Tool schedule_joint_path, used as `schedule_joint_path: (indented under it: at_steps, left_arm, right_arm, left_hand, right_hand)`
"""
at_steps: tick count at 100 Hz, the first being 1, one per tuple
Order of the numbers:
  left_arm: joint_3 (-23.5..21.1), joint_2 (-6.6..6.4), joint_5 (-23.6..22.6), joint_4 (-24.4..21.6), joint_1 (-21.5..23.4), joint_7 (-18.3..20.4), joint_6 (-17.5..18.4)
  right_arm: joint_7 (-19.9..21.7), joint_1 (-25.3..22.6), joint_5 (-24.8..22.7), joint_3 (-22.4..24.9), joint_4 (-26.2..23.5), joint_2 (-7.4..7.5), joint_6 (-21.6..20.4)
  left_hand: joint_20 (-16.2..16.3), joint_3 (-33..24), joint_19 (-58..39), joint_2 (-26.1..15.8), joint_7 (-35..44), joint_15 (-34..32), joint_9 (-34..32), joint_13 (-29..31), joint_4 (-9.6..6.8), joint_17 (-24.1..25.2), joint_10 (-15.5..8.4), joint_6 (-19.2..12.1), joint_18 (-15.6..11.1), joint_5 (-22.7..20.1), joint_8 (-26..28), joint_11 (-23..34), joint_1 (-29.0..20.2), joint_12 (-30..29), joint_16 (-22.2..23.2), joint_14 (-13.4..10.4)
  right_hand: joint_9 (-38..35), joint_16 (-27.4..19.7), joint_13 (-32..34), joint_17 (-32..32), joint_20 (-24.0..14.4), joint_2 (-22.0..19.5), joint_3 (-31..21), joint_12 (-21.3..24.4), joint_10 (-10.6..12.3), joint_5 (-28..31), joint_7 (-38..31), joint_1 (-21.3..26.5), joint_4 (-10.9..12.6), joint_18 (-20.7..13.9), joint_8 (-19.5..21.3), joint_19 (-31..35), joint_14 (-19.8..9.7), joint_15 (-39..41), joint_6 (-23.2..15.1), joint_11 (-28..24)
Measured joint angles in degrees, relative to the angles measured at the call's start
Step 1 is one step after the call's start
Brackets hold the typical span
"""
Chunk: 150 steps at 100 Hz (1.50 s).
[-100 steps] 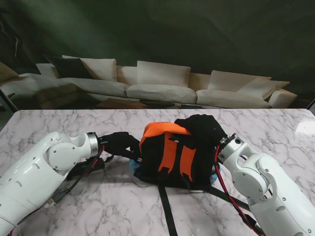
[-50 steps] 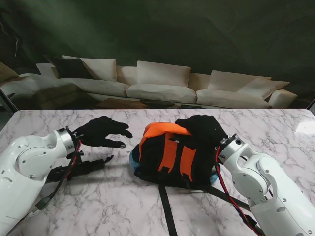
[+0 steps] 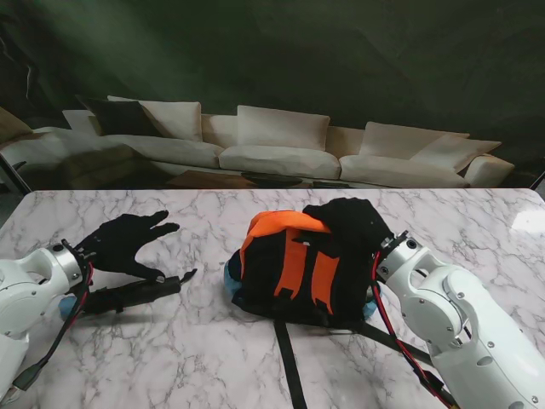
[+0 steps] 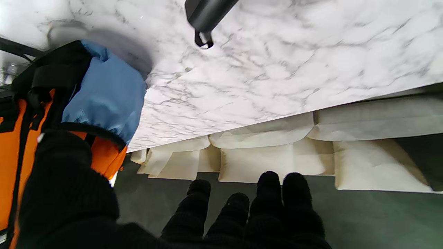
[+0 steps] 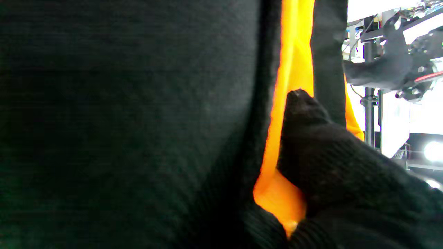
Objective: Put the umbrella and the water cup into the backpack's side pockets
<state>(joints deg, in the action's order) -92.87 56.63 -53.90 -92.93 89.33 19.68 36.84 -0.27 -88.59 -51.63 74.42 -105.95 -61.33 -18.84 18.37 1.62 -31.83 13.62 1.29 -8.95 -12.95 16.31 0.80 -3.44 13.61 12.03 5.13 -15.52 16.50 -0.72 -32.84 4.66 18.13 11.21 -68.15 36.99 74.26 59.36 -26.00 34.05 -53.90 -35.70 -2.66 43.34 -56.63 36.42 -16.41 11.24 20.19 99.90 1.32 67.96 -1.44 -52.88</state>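
The orange and black backpack (image 3: 289,273) lies in the middle of the table, its blue side pocket (image 3: 231,278) facing my left hand. The pocket (image 4: 104,100) looks empty in the left wrist view. A folded black umbrella (image 3: 132,294) lies on the marble to the left of the pack, and its tip (image 4: 204,20) shows in the wrist view. My left hand (image 3: 128,242) hovers open just above the umbrella, fingers (image 4: 270,204) spread. My right hand (image 3: 349,223) sits on the backpack's top, closed on the fabric (image 5: 290,86). I cannot make out a water cup.
The backpack's black straps (image 3: 288,362) trail toward me over the marble table (image 3: 204,358). A second blue pocket edge (image 3: 370,304) peeks out by my right wrist. A pale sofa (image 3: 281,149) stands beyond the far table edge.
My left hand has drawn back from the backpack's blue pocket to the left and spread open over the umbrella. The right hand and the backpack have not moved.
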Motion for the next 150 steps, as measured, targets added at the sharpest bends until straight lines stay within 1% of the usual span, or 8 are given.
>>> schedule_joint_path:
  at_steps: [12, 19, 24, 39, 51, 63, 118, 150]
  left_arm:
    - [-0.8, 0.0, -3.5, 2.0, 1.4, -3.4, -2.4]
    - [-1.4, 0.05, -8.7, 3.3, 2.1, -7.1, -3.0]
    - [-1.8, 0.08, -9.5, 4.3, 2.6, -8.4, -3.5]
    - [-2.4, 0.09, -9.7, 6.4, 4.2, -9.9, -6.4]
    - [-2.8, 0.1, -13.5, 7.6, 5.4, -12.3, -7.6]
    - [-3.4, 0.1, -14.0, 8.2, 6.6, -13.1, -8.8]
    - [-7.8, 0.36, -17.0, 9.9, 10.8, -19.7, -11.7]
    - [-6.2, -0.03, -17.1, 12.6, 10.3, -19.5, -13.6]
  right_arm:
    - [0.1, 0.2, 0.0, -0.1, 0.1, 0.0, 0.0]
    - [0.3, 0.3, 0.1, -0.2, 0.1, 0.02, 0.1]
    - [0.4, 0.4, 0.1, -0.2, 0.2, 0.02, 0.1]
    - [0.4, 0.5, 0.2, -0.4, 0.3, 0.02, 0.5]
    - [0.3, 0.6, 0.2, -0.6, 0.5, 0.02, 0.7]
    - [0.4, 0.8, 0.3, -0.7, 0.6, 0.02, 0.8]
    - [0.3, 1.0, 0.4, -1.0, 0.9, 0.01, 1.4]
    - [0.2, 1.2, 0.4, -1.2, 1.1, 0.0, 1.5]
  left_hand:
    - [0.0, 0.0, -0.9, 3.5, 0.2, -1.5, -0.4, 1.4, 0.0, -2.0, 1.3, 4.7, -0.1, 0.0, 0.0, 0.0, -1.6, -0.5, 0.0, 0.1]
    - [0.0, -0.1, -3.0, 4.5, 1.1, -3.1, -3.2, 2.4, 0.31, -3.0, 1.9, 6.0, -0.1, -0.8, 0.0, 1.0, -3.3, -0.3, 0.1, 0.1]
    - [0.2, -0.1, -4.4, 5.6, 2.3, -3.8, -5.3, 4.1, 0.32, -4.0, 1.7, 6.3, -0.1, -1.6, 0.0, 2.4, -3.6, 1.1, 0.1, 0.0]
    - [2.2, -0.1, -8.8, 5.6, 4.0, -6.2, -10.0, 7.5, 0.32, -6.1, 1.0, 6.4, 0.0, -4.4, 1.6, 7.8, -4.3, 5.6, 2.1, -0.1]
    - [3.6, -0.1, -11.5, 5.6, 5.1, -7.0, -11.4, 8.7, 0.32, -7.0, 1.0, 6.4, 0.1, -5.7, 2.9, 9.1, -5.1, 7.6, 3.9, -0.1]
    - [4.2, -0.1, -12.9, 5.6, 5.8, -8.0, -12.8, 9.5, 0.32, -7.4, 0.9, 6.4, 0.1, -7.7, 3.6, 10.1, -6.8, 8.4, 4.7, -0.1]
    - [4.3, -0.1, -13.0, 5.6, 5.9, -8.1, -14.0, 9.5, 0.32, -7.4, 0.1, 6.0, 0.1, -7.9, 4.9, 10.7, -7.2, 9.8, 5.9, -0.1]
    - [4.3, -0.7, -14.4, 8.4, 6.5, -8.1, -16.3, 12.1, 0.32, -8.1, -2.0, 3.8, 0.1, -9.1, 5.0, 12.2, -10.7, 10.6, 6.5, -0.4]
  right_hand:
    - [0.0, 0.0, 0.0, 0.0, 0.0, 0.0, 0.0, 0.0, 0.0, 0.0, 0.0, 0.0, 0.0, 0.0, 0.0, 0.0, 0.0, 0.0, 0.0, 0.0]
    - [0.0, -0.2, 0.0, 0.0, 0.0, 0.0, 0.0, 0.0, 0.0, 0.0, 0.0, 0.0, 0.0, 0.0, 0.0, 0.0, 0.0, 0.0, 0.0, 0.0]
    - [0.0, -0.4, 0.0, 0.0, 0.0, 0.0, 0.0, 0.0, 0.0, -0.1, 0.0, 0.0, 0.0, 0.0, 0.0, 0.0, 0.0, 0.0, 0.0, 0.0]
    - [0.0, -0.4, 0.0, 0.0, 0.0, -0.3, 0.0, 0.0, 0.0, -0.2, 0.0, 0.0, 0.0, 0.0, 0.0, 0.0, 0.0, 0.0, 0.0, 0.0]
    - [0.0, -0.4, 0.0, 0.0, 0.0, -0.3, 0.0, 0.1, 0.0, -0.2, 0.0, 0.0, 0.0, 0.0, 0.0, 0.0, 0.0, 0.0, 0.0, 0.0]
    - [0.0, -0.4, 0.0, -0.1, 0.0, -0.4, 0.0, 0.1, 0.0, -0.2, 0.0, 0.0, 0.0, 0.0, 0.0, 0.0, 0.0, 0.0, 0.0, 0.0]
    - [0.0, -0.5, 0.0, -0.2, -0.4, -0.4, 0.0, 0.4, 0.0, -0.3, 0.0, 0.0, 0.0, 0.0, 0.0, 0.0, 0.0, -0.1, 0.0, 0.0]
    - [0.0, -0.5, 0.0, -0.4, -0.4, -0.4, 0.0, 0.5, 0.0, -0.3, 0.0, 0.0, 0.0, 0.0, 0.0, 0.0, 0.0, -0.1, 0.0, 0.0]
